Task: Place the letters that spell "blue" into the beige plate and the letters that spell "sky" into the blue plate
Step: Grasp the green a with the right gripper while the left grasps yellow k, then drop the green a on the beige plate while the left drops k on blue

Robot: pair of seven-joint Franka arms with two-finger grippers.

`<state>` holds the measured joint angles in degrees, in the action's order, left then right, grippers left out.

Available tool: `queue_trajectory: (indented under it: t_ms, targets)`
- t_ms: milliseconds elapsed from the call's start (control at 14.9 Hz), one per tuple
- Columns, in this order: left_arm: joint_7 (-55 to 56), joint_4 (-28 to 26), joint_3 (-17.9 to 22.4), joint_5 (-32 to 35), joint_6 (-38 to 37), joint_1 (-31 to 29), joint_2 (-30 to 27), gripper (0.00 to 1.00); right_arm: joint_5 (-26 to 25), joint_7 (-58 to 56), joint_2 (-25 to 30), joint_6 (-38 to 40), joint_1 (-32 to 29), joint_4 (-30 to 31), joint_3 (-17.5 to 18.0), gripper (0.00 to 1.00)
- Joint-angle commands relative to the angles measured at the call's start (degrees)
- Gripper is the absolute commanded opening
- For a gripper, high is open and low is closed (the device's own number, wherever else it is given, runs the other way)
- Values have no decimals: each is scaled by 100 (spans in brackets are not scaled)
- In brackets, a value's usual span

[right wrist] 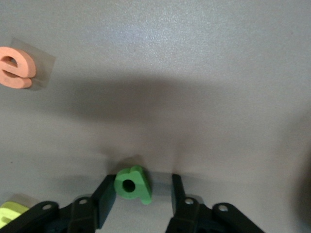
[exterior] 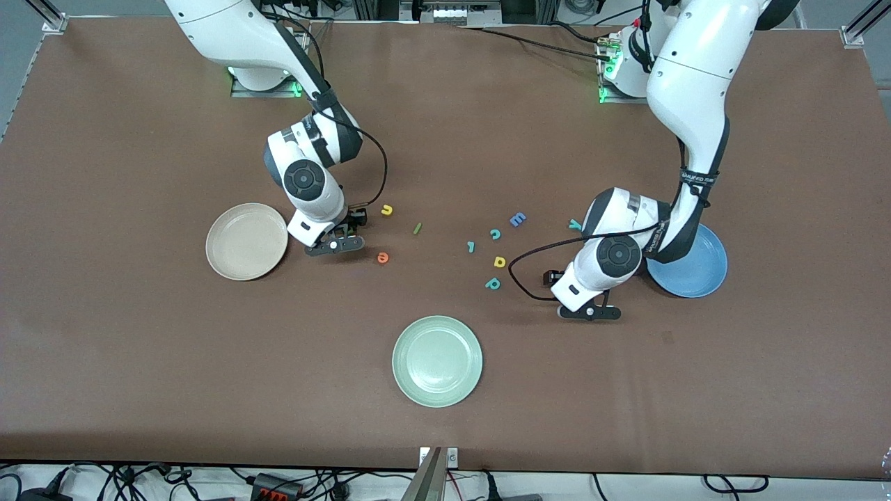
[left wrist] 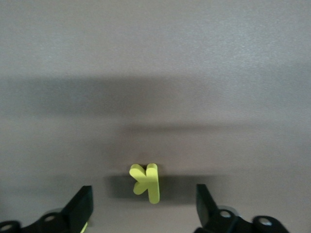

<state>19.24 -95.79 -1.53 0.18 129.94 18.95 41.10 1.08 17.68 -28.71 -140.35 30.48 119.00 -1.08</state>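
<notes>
A yellow k (left wrist: 147,182) lies flat on the brown table, and my left gripper (left wrist: 144,200) hangs low over it, open, one finger on each side with a gap to both. This gripper (exterior: 590,312) is beside the blue plate (exterior: 699,273), which the left arm partly covers. My right gripper (right wrist: 142,194) stands open around a green b (right wrist: 130,185); one finger touches the letter and the other stands apart from it. That gripper (exterior: 335,245) is next to the beige plate (exterior: 246,241). Loose on the table lie a yellow u (exterior: 386,209), a green l (exterior: 417,227), an orange e (exterior: 382,257) and a teal y (exterior: 575,224).
A pale green plate (exterior: 437,360) sits nearer the front camera, mid-table. A blue m (exterior: 517,220), a teal c (exterior: 495,234), a yellow rounded letter (exterior: 499,261) and a teal p (exterior: 493,282) lie scattered between the two grippers.
</notes>
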Motion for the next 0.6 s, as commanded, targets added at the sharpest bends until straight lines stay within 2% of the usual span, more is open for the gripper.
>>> queue_trajectory:
  t_ms: [0,67,201,336,537]
  targets:
    - [79,-1,39,551,75,82,3,86,68,34,-91,-28,54,-61,-42,20]
    - [79,-1,39,614,66,82,3,78,68,25,-73,-10,37,-78,-42,11]
    - [79,7,39,624,66,82,3,66,77,77,93,-10,2,-79,-50,5]
    - [79,7,39,632,153,91,47,58,77,140,417,68,-234,-78,-164,5]
    - [79,7,39,632,286,91,108,48,-11,-88,805,726,-885,-78,-234,5]
